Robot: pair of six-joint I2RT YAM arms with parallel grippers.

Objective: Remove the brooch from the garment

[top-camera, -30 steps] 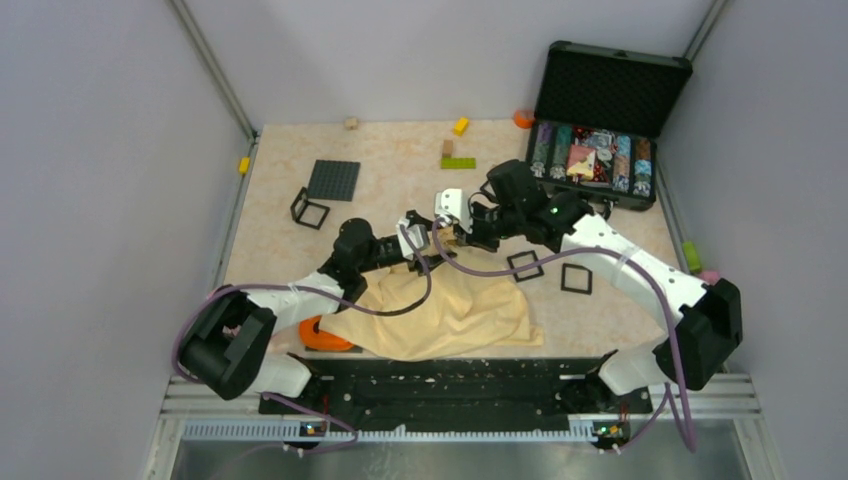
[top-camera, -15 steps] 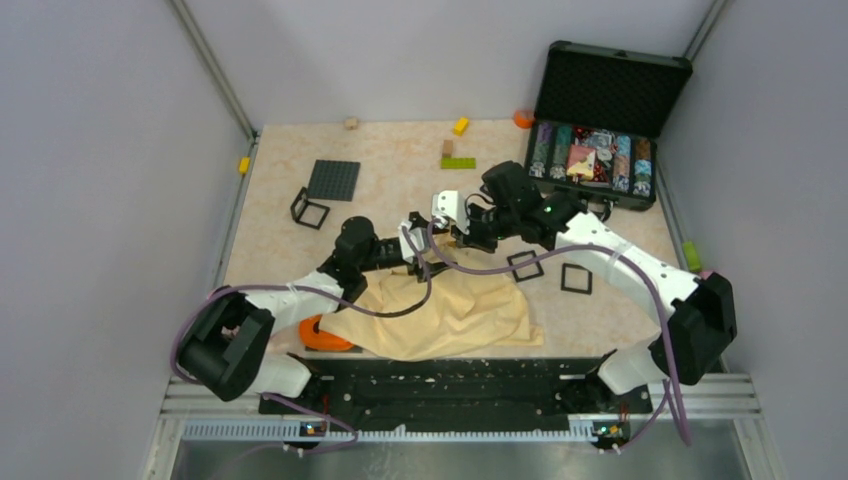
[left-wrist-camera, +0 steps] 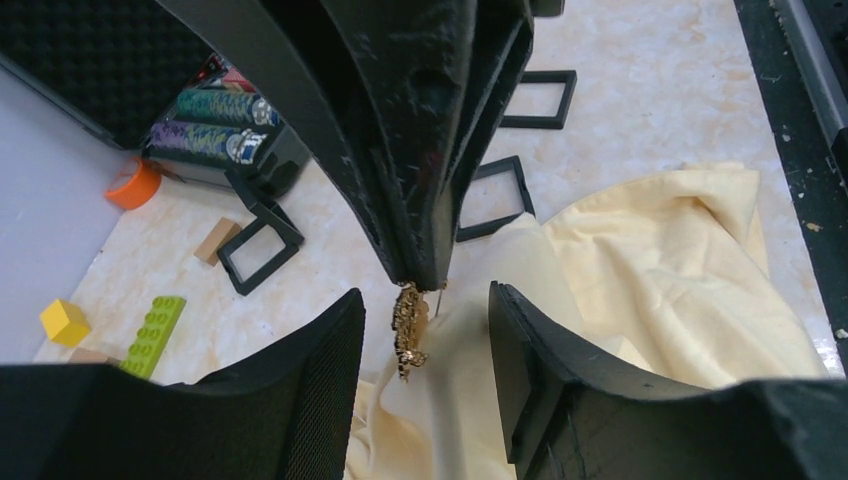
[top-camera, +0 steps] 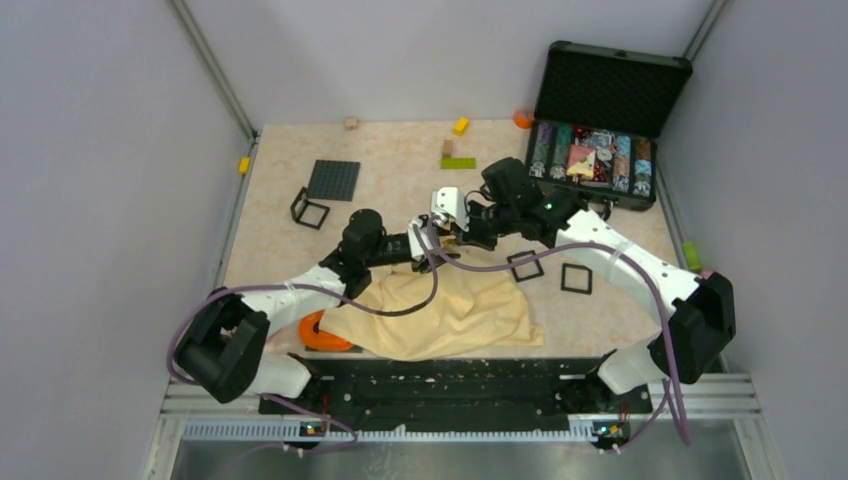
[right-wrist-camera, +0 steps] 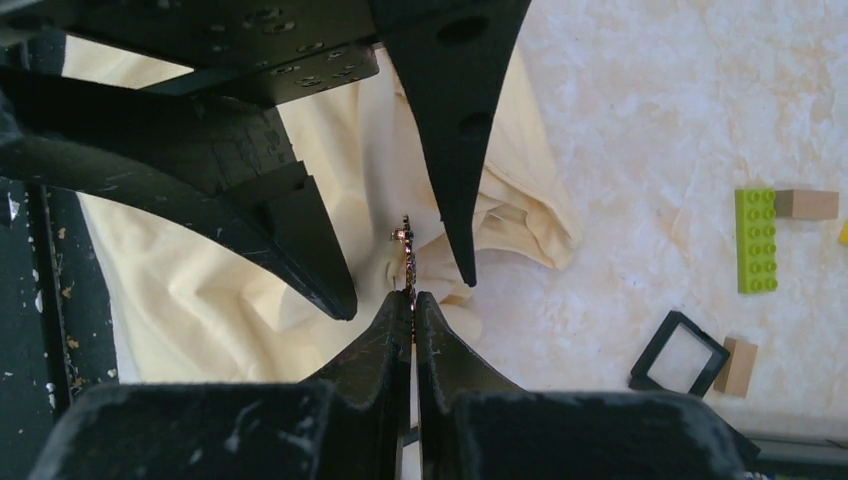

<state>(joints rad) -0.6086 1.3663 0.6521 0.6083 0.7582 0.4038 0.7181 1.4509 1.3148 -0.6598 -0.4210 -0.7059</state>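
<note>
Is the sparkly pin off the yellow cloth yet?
Nearly. Done: the right gripper is shut on the brooch. Now: the left gripper holds its open jaws either side of it, above the garment. Left: pulling it clear. I cannot tell if its pin is out of the cloth.

Tiny gold brooch [left-wrist-camera: 408, 330] upright, edge-on, over crumpled cream garment [left-wrist-camera: 660, 260].

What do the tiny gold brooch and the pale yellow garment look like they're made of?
The tiny tan-gold brooch looks like metal, possibly cast: it glints and has a knobbly, irregular surface. The pale yellow garment looks like thin woven cloth with a matte finish, maybe cotton: it lies in soft folds and creases.
</note>
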